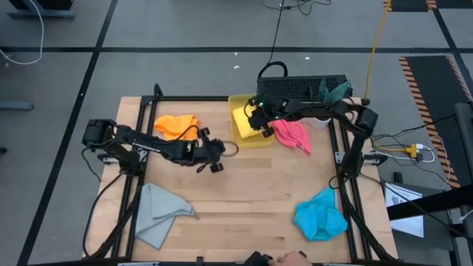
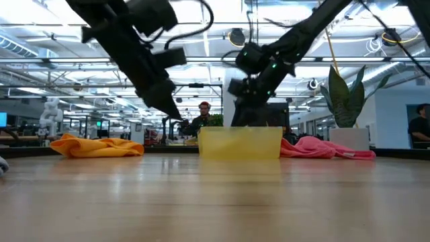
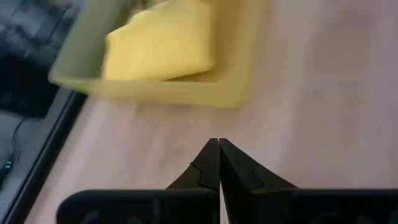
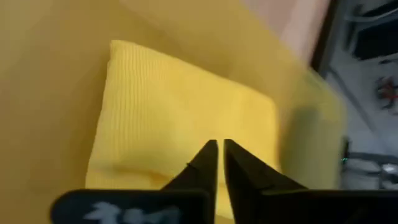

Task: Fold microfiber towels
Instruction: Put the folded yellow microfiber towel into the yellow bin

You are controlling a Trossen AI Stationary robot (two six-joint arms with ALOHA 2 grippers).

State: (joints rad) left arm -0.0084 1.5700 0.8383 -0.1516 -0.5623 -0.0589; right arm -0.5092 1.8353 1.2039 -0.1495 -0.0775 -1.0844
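Microfiber towels are lying spread over the wooden tabletop, which is carrying everything, with both dark arms reaching in over it. Of the loose cloths, the light grey towel is sitting crumpled near the front left corner, the bright blue towel is sitting bunched near the front right, the orange towel is lying at the back left, and the pink towel is lying just beside the yellow bin on its right. That translucent bin is standing at the back centre of the tabletop, and the folded yellow towel is resting flat inside it. Behind the pink cloth, a green-leaved plant in a white pot is standing at the back right. The right pincer is hanging over the bin, directly above the yellow towel, its fingers drawn together with only a thin gap and gripping nothing. The left pincer is hovering over bare wood to the left of the bin, fingers pressed fully together and empty.
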